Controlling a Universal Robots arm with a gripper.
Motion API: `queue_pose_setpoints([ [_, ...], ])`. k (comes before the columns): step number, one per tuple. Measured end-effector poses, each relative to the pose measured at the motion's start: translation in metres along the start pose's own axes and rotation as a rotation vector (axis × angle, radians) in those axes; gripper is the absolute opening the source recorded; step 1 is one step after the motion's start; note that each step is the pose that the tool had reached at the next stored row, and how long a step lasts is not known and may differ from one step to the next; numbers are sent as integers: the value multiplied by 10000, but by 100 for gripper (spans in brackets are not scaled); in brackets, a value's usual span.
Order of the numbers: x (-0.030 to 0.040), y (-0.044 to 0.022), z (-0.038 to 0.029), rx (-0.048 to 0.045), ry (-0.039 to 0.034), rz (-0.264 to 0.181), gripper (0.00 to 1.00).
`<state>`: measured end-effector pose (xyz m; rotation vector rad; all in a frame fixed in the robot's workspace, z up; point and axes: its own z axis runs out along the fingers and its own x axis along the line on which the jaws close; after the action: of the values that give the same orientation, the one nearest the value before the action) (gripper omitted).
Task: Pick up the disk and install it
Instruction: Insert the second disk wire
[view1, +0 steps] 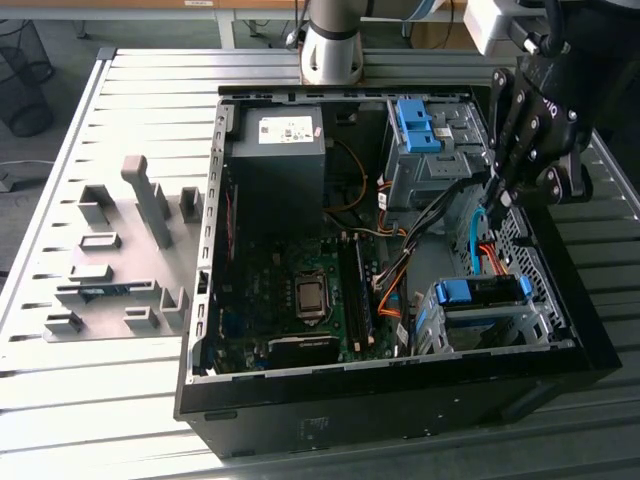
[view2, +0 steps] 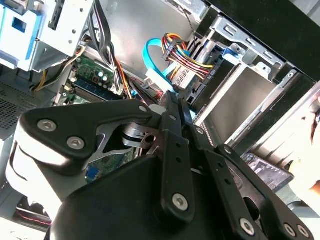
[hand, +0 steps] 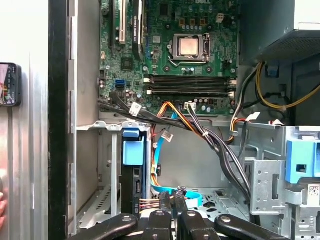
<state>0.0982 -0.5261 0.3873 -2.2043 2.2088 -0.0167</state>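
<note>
Your pincer (view1: 497, 190) is closed, holding nothing; at its 6 o'clock, cables (view1: 478, 245) risk snagging beside the disk (view1: 482, 292).

Black multi-link robotic gripper (view1: 497, 190) hanging at the exterior view's right, angled downward from a dark wrist. Slim black fingers (view2: 176, 120) pressed flat together, tips meeting, likewise in the first wrist view (hand: 174, 200). Grey arm base (view1: 331, 45) standing upright behind.

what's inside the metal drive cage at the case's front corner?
In the drive cage sits the disk with its blue carrier, cables plugged in behind it. The cage walls hide whatever lies below it.
</note>
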Motion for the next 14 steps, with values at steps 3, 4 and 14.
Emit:
queue_pose_setpoints([
  [3, -11, -7, 15, -10, 3, -1, 18],
  [4, -14, -8, 24, -12, 3, -1, 18],
  [14, -18, -12, 120, -12, 430, -10, 25],
])
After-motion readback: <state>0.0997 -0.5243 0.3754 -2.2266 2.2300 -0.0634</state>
